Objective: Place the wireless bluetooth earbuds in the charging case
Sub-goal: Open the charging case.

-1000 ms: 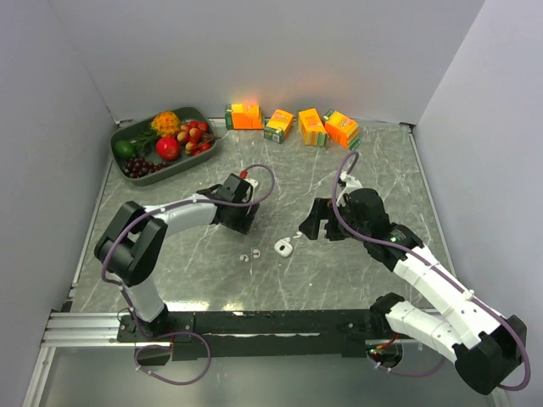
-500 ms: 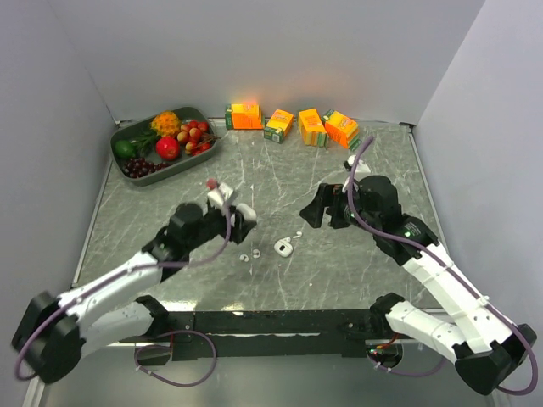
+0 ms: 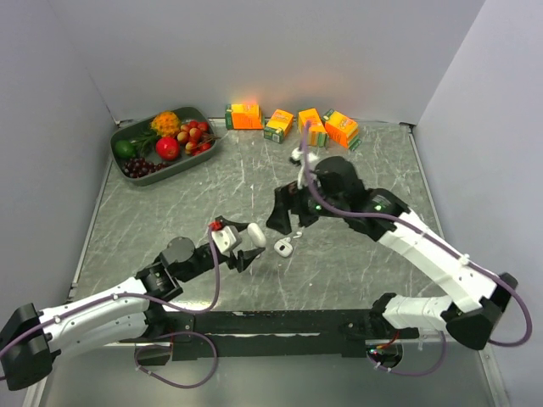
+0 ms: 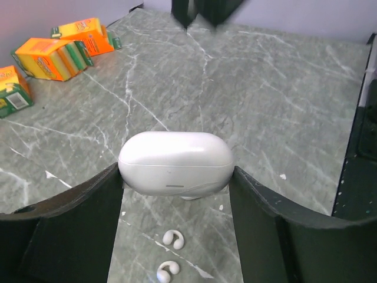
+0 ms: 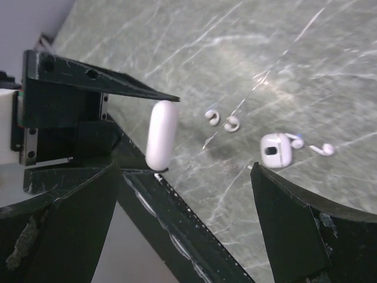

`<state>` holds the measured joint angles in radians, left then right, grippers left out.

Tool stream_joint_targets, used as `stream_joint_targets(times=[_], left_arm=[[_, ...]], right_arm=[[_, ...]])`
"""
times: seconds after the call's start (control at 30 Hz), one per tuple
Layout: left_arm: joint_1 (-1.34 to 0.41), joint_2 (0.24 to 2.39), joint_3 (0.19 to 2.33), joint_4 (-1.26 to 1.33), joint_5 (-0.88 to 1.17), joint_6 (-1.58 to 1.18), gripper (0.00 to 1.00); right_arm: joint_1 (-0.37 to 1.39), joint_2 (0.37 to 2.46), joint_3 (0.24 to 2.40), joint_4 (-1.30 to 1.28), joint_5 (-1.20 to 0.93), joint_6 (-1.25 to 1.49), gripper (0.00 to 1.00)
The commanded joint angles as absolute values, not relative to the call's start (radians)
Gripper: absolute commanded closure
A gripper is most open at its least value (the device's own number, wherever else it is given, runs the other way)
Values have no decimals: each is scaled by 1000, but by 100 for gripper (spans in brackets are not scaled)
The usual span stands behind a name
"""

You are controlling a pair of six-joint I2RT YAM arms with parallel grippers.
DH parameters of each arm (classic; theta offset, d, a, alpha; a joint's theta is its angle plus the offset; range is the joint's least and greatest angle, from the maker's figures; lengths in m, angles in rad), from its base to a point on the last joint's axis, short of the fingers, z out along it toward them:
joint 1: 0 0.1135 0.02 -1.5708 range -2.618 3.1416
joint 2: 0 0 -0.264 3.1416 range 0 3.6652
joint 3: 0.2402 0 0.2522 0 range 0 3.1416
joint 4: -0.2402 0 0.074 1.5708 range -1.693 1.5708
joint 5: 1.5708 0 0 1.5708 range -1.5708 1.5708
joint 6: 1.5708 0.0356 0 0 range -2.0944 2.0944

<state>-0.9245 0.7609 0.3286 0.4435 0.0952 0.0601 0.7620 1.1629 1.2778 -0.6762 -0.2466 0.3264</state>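
My left gripper (image 4: 175, 172) is shut on the charging case (image 4: 175, 163), a closed white oval pod held crosswise above the table. Two of the wireless bluetooth earbuds (image 4: 173, 239) (image 4: 166, 271), small white curved clips, lie on the marble just under it. In the top view the case (image 3: 255, 236) shows at the left gripper (image 3: 247, 247) near the table's middle front. My right gripper (image 3: 284, 214) stands open just behind and to the right, holding nothing. Its wrist view shows the held case (image 5: 162, 137) side on and the earbuds (image 5: 212, 117) (image 5: 232, 123) beside it.
A smaller square white case (image 3: 282, 248) with a stemmed earbud (image 3: 297, 233) beside it lies right of the left gripper. A green tray (image 3: 188, 110) of fruit stands back left. Several orange juice cartons (image 3: 312, 127) line the back wall.
The left arm has swung its gripper, with the case, forward and right to above the earbuds. The right gripper has moved left toward the table's middle, still open.
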Motion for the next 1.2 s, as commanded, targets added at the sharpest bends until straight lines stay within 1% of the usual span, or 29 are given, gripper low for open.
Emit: stream_joint_targets(times=[0.0,0.17,0.5,0.77,1.17], left_arm=[[-972,756,337,463,3,166,99],[-1011,756,345,448,-55,183,99],[-1037,750,353,425,-72,167,99],[-1046,744,365,420,-69,160,99],[-1085,712,359,396,-92,146,99]], right_arm=[[811,1201,1290,-720,-222,298,0],[831,1227,1267,-678,-227,316,0],[859,1282,1249,-577,-278,357,0],[867,1339,1269,-583,-259,353,0],[868,1391,1267,-586,-298,354,1]])
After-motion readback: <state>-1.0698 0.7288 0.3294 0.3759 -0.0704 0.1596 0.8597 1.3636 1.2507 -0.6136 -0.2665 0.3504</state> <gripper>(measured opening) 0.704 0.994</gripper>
